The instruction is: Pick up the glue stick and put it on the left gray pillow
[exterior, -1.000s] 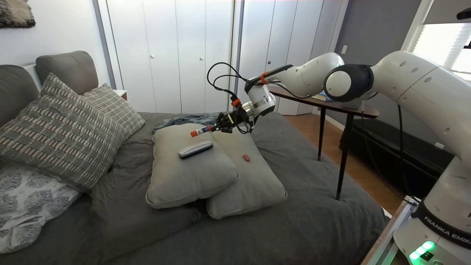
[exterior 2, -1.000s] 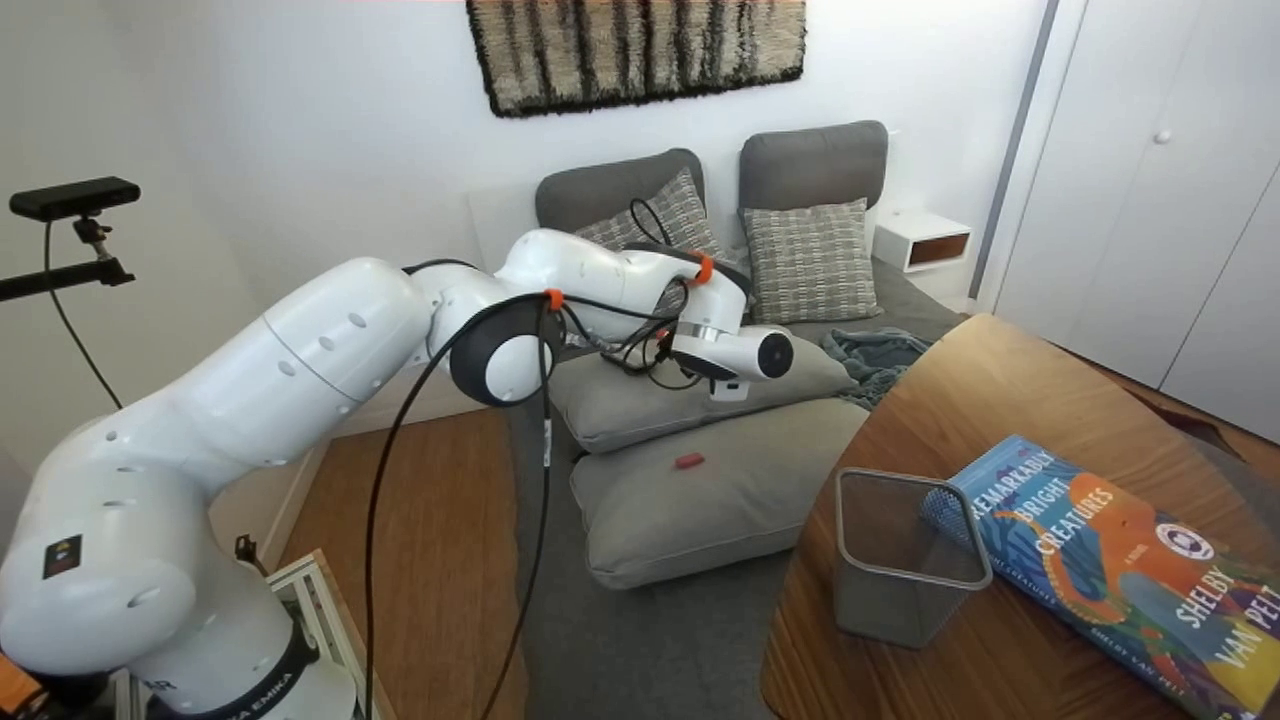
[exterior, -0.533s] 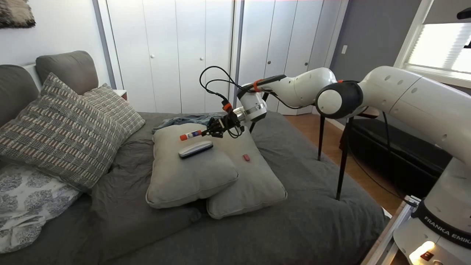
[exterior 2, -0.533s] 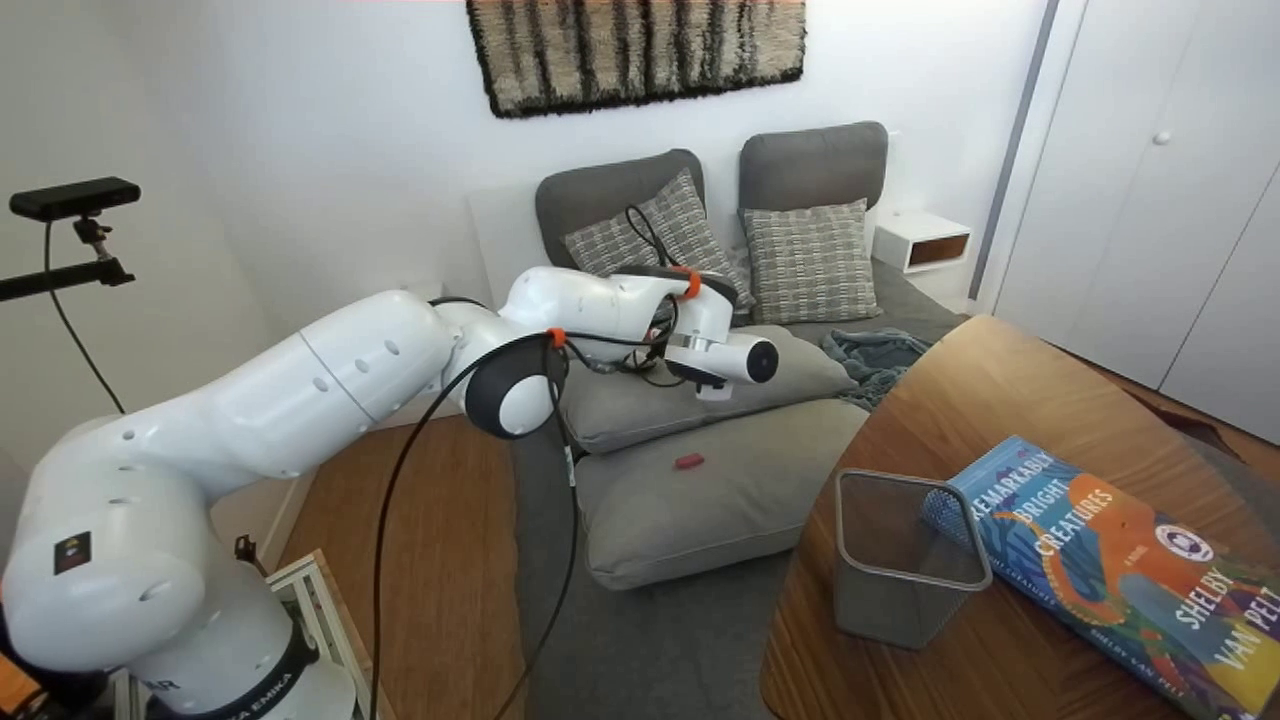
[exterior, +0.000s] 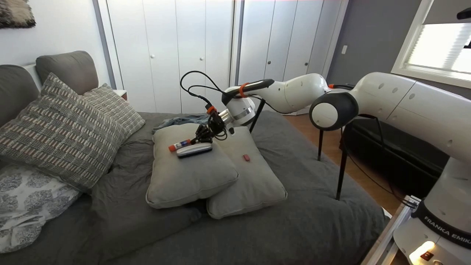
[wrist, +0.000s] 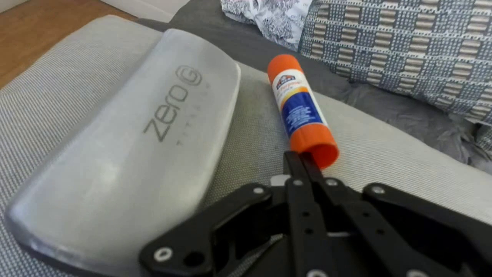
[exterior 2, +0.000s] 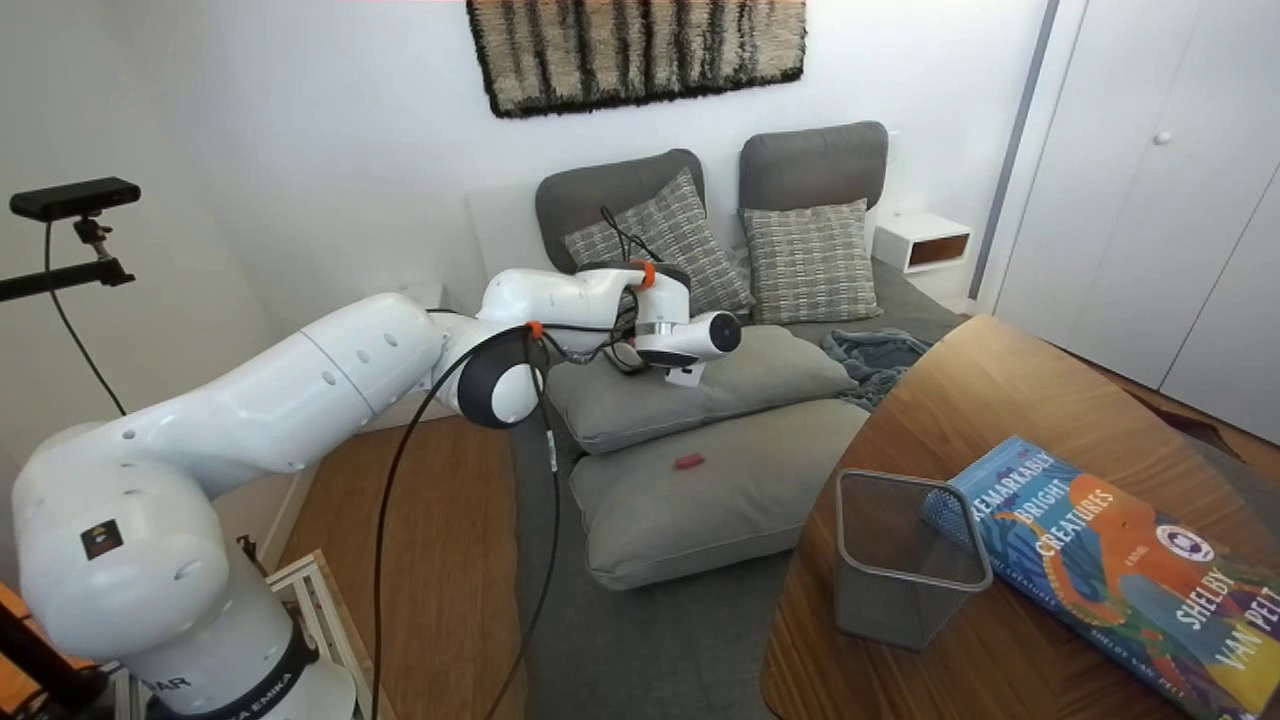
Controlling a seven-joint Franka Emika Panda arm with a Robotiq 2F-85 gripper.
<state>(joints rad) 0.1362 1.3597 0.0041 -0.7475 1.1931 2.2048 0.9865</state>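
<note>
The glue stick (wrist: 300, 107), with orange ends and a white-blue label, is held out over the left gray pillow (wrist: 253, 154). My gripper (wrist: 303, 156) is shut on the rim of its hollow orange end, one fingertip inside and one outside. The stick also shows in an exterior view (exterior: 179, 145), slanting away from the gripper (exterior: 192, 141) just behind the silver case. The left gray pillow (exterior: 187, 180) lies partly over another plain pillow; it also shows in an exterior view (exterior 2: 780, 370), where the arm hides the stick. I cannot tell whether the stick touches the pillow.
A silver case (wrist: 134, 154) lies on the pillow close beside the fingers. A small red piece (exterior: 246, 158) lies on the right plain pillow (exterior: 250, 191). Patterned pillows (exterior: 62, 136) stand at the bed's head. A wooden table (exterior 2: 930, 420) holds a mesh cup (exterior 2: 900, 600) and a book.
My gripper has moved down and toward the bed's head with the glue stick, coming close to the pillow and the case. The grip is unchanged, and the pillows have not moved.
</note>
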